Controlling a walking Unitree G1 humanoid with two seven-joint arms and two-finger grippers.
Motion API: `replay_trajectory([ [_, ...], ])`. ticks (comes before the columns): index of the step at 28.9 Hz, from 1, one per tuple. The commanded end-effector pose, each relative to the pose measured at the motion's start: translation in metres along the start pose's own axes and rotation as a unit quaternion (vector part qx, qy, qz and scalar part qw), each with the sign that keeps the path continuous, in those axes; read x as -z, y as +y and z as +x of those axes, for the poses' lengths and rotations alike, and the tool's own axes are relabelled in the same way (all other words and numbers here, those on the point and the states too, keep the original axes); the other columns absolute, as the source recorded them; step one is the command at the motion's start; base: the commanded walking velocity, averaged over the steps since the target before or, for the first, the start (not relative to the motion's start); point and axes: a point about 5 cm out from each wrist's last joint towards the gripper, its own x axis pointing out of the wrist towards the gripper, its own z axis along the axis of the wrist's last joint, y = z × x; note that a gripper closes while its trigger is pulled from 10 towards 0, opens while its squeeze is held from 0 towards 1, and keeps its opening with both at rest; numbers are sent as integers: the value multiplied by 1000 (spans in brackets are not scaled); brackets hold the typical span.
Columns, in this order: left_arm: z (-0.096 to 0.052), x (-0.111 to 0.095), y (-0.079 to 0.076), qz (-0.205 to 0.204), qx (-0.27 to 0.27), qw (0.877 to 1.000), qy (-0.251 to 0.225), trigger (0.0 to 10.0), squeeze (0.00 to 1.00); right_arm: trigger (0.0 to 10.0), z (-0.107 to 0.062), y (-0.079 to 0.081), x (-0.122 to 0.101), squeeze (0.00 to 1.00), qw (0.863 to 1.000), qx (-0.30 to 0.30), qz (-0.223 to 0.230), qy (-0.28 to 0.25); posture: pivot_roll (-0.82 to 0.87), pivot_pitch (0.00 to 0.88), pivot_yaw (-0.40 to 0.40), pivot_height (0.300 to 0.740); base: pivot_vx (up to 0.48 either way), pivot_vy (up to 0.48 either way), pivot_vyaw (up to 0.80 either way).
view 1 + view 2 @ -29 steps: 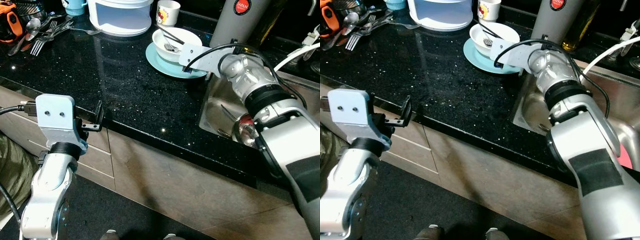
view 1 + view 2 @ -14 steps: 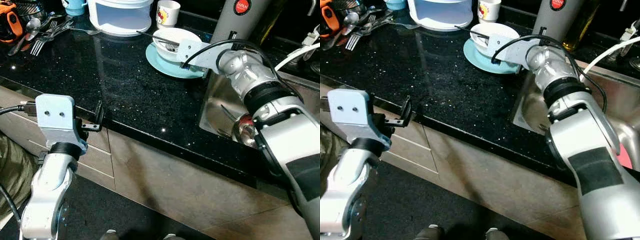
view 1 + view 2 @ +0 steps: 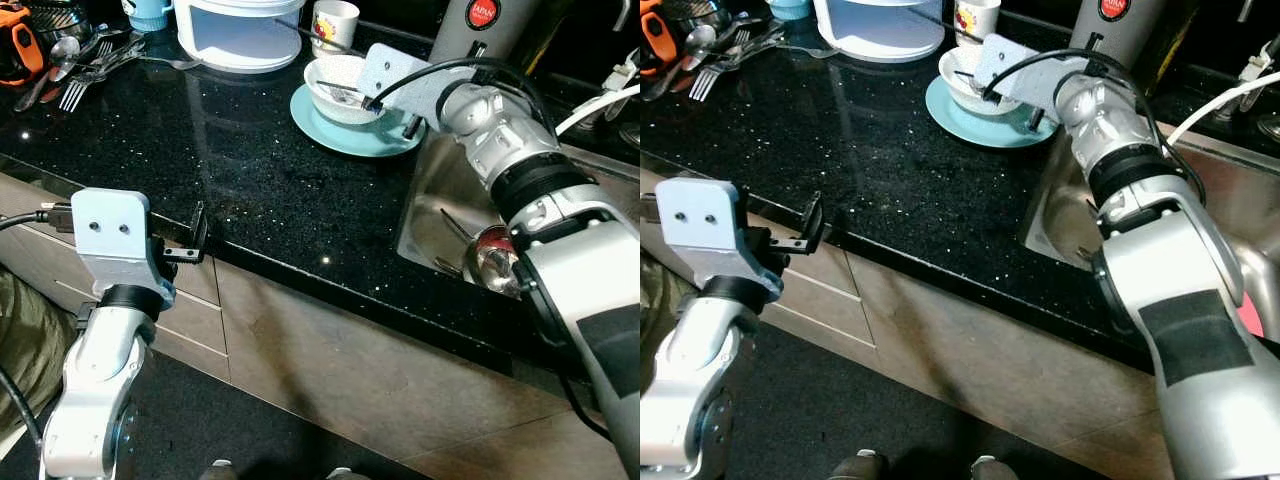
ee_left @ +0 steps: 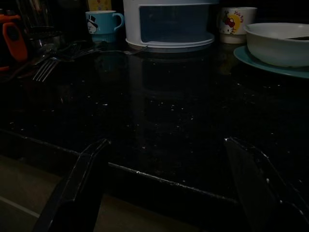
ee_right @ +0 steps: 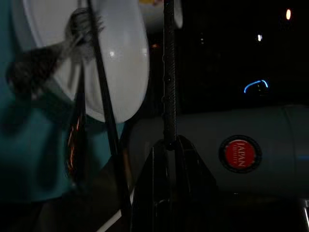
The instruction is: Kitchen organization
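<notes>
Since a second ago the right gripper [image 5: 166, 145] has lifted a chopstick [image 5: 169, 72] from the white bowl [image 3: 340, 85] | fingers pinched on its end, likely bound for the sink [image 3: 440, 190] | left gripper [image 4: 169, 188] spread, idle at the counter [image 3: 200, 150] edge.

Glossy speckled black stone countertop [image 3: 240, 170]; glossy white bowl [image 3: 340, 88]; shiny metal sink [image 3: 450, 215]; metal forks [image 3: 85, 75].
</notes>
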Motion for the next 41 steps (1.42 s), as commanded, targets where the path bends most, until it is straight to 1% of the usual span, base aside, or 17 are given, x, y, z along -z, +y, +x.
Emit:
replay_trajectory([
  [1,-1,1,-2,-2,0,1000,3,10000,0,0,-2,-13,-2,0,1000,22,7,-7,158,131,-108,740,0,0,0],
  [10,-1,2,-2,-3,0,1000,2,10000,0,0,-3,-18,-2,0,999,42,27,-16,159,125,-107,740,0,0,0],
  [14,0,1,-2,-2,0,1000,1,10000,0,0,-6,-27,-5,0,981,61,168,-72,162,117,-109,740,0,0,0],
  [18,1,1,-2,-3,1,1000,0,10000,0,0,-8,-28,-8,0,964,54,235,-109,160,109,-110,740,0,0,0],
  [19,1,1,-2,-3,1,1000,-1,10000,0,0,-10,-27,-10,0,938,40,310,-151,158,101,-112,740,0,0,0],
  [20,1,1,-2,-3,1,1000,-1,10000,0,0,-10,-27,-10,0,938,40,310,-151,158,101,-112,740,0,0,0],
  [23,5,1,-5,-7,5,1000,-6,10000,0,1255,-23,-19,1,0,822,-7,500,-274,148,80,-113,740,0,0,0],
  [24,5,1,-5,-7,5,1000,-6,10000,0,1255,-23,-19,1,0,822,-7,500,-274,148,80,-113,740,0,0,0],
  [25,6,0,-5,-7,7,1000,-8,10000,0,3294,-28,-16,5,0,788,-18,538,-299,147,77,-114,740,0,0,0],
  [26,6,0,-5,-7,7,1000,-8,10000,0,3294,-28,-16,5,0,788,-18,538,-299,147,77,-114,740,0,0,0],
  [28,7,0,-5,-7,9,1000,-11,10000,0,4392,-37,-9,10,0,753,-34,572,-324,140,66,-113,740,0,0,0],
  [30,7,0,-5,-7,9,1000,-11,10000,0,4392,-37,-9,10,0,753,-34,572,-324,140,66,-113,740,0,0,0],
  [31,8,0,-4,-5,9,1000,-13,10000,0,10000,-43,-2,16,0,733,-42,595,-327,133,49,-112,740,0,0,0],
  [33,12,-2,-3,-3,12,1000,-20,10000,0,10000,-58,11,33,0,698,-33,643,-315,128,20,-100,740,0,0,-800],
  [36,15,-3,-2,-1,15,1000,-26,10000,0,10000,-67,19,45,0,690,-20,657,-301,124,9,-96,740,0,0,-800],
  [40,21,-4,0,1,15,999,-33,10000,0,10000,-74,36,69,0,753,-12,622,-216,115,0,-89,740,0,0,-800],
  [41,22,-4,0,1,15,999,-34,10000,0,10000,-72,42,78,0,792,-9,587,-166,110,0,-88,740,0,0,-800],
])
